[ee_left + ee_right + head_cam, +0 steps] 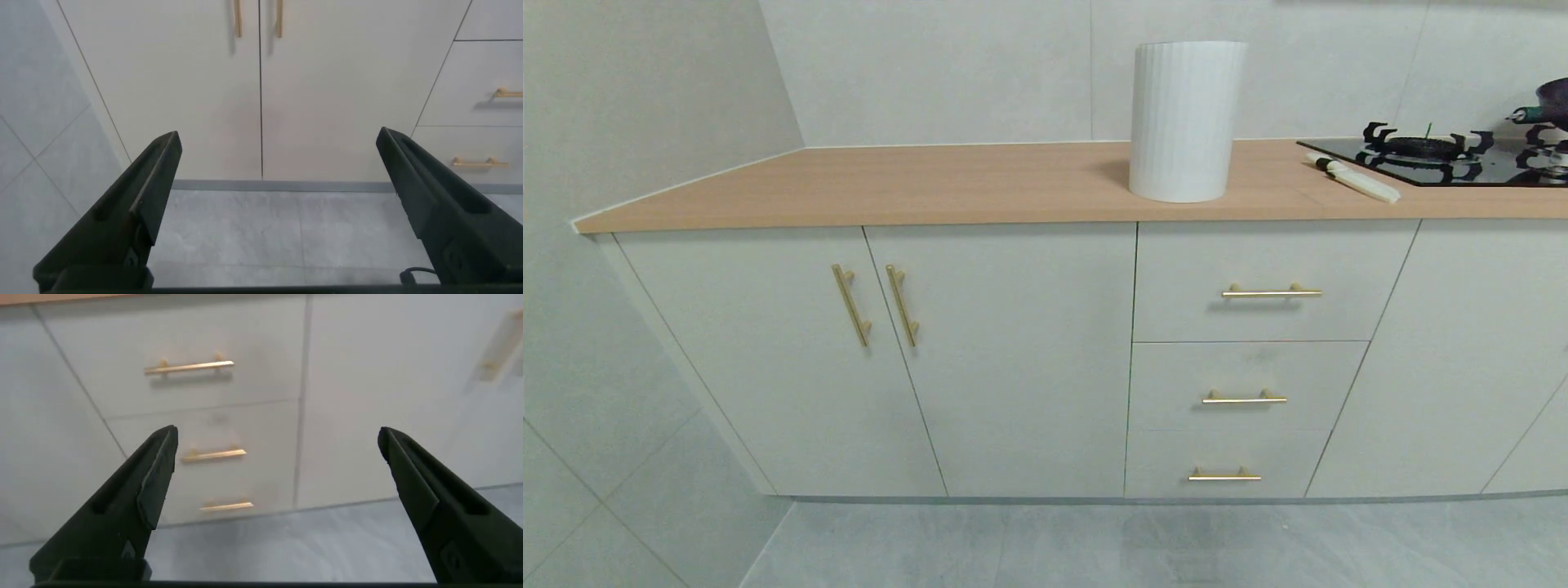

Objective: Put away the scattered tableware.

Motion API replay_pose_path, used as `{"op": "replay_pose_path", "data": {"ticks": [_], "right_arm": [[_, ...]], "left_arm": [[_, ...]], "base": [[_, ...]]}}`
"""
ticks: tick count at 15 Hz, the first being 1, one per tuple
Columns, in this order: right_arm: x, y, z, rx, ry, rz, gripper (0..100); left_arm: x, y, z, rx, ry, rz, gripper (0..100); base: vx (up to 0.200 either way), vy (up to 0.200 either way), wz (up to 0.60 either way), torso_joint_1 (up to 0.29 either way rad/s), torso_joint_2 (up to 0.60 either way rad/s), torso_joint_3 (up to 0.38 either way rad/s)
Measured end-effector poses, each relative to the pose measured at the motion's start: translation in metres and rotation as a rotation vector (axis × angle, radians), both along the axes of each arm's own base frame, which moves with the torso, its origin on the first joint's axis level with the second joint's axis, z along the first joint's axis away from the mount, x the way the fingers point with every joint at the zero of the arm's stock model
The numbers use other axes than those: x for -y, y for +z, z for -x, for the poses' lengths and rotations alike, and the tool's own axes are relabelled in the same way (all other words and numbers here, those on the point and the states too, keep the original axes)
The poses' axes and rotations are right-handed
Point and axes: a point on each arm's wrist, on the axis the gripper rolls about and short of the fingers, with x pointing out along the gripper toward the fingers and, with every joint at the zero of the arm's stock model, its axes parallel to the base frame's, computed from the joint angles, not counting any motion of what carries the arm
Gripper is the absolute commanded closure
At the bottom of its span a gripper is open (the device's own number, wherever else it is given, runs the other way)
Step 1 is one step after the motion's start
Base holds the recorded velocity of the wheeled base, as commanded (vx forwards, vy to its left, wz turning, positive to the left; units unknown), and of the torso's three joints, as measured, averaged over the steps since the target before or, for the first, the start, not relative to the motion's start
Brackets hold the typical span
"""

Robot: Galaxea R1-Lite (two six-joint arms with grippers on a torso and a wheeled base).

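A tall white ribbed holder [1184, 121] stands upright on the wooden countertop [915, 184]. A knife with a cream sheath and dark handle [1352, 177] lies on the countertop to its right, beside the stove. My left gripper [278, 140] hangs open low before the double cabinet doors [260, 82], nothing between its fingers. My right gripper [278, 437] is open too, facing the stack of drawers [196, 416] from a short distance above the floor.
A black glass gas stove [1445, 155] with a dark pan [1547, 98] sits at the far right. Three drawers with brass handles [1270, 291] are under the holder. Two cabinet doors with brass handles [874, 304] are at the left. Grey tiled floor [1045, 547] lies below.
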Motion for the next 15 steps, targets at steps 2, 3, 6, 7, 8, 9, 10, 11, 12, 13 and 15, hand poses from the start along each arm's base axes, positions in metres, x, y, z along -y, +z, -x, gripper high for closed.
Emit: {"op": "replay_pose_path", "data": {"ticks": [2, 3, 6, 7, 8, 9, 10, 11, 12, 13, 15], "right_arm": [[0.006, -0.004, 0.039, 0.056, -0.041, 0.022, 0], [0.007, -0.009, 0.057, 0.08, -0.058, 0.04, 0], [0.009, -0.029, 0.095, 0.127, -0.096, 0.089, 0], [0.008, -0.036, 0.103, 0.147, -0.111, 0.096, 0], [0.007, -0.041, 0.108, 0.168, -0.105, 0.1, 0], [0.005, -0.049, 0.11, 0.175, -0.093, 0.102, 0], [0.005, -0.055, 0.111, 0.178, -0.086, 0.095, 0], [0.004, -0.061, 0.11, 0.179, -0.07, 0.083, 0], [0.003, -0.068, 0.106, 0.164, -0.022, 0.07, 0], [0.001, -0.076, 0.101, 0.145, 0.037, 0.06, 0], [0.0, -0.095, 0.088, 0.13, 0.118, 0.05, 0]], "left_arm": [[0.0, 0.0, 0.0, 0.0, 0.0, 0.0, 0], [0.0, 0.0, 0.0, 0.0, 0.0, 0.0, 0], [0.0, 0.0, 0.0, 0.0, 0.0, 0.0, 0], [0.0, 0.0, 0.0, 0.0, 0.0, 0.0, 0], [0.0, 0.0, 0.0, 0.0, 0.0, 0.0, 0], [0.0, 0.0, 0.0, 0.0, 0.0, 0.0, 0], [0.0, 0.0, 0.0, 0.0, 0.0, 0.0, 0], [0.0, 0.0, 0.0, -0.001, 0.0, 0.0, 0], [0.0, 0.0, 0.0, -0.001, -0.001, 0.0, 0], [0.0, 0.0, 0.0, -0.001, 0.0, 0.0, 0], [0.0, 0.0, 0.0, -0.001, 0.0, 0.0, 0]], "base": [[0.0, 0.0, 0.0, 0.0, 0.0, 0.0], [0.0, 0.0, 0.0, 0.0, 0.0, 0.0], [0.0, 0.0, 0.0, 0.0, 0.0, 0.0], [0.0, 0.0, 0.0, 0.0, 0.0, 0.0], [0.0, 0.0, 0.0, 0.0, 0.0, 0.0], [0.0, 0.0, 0.0, 0.0, 0.0, 0.0], [0.0, 0.0, 0.0, 0.0, 0.0, 0.0], [0.0, 0.0, 0.0, 0.0, 0.0, 0.0], [0.0, 0.0, 0.0, 0.0, 0.0, 0.0], [0.0, 0.0, 0.0, 0.0, 0.0, 0.0], [0.0, 0.0, 0.0, 0.0, 0.0, 0.0]]}}
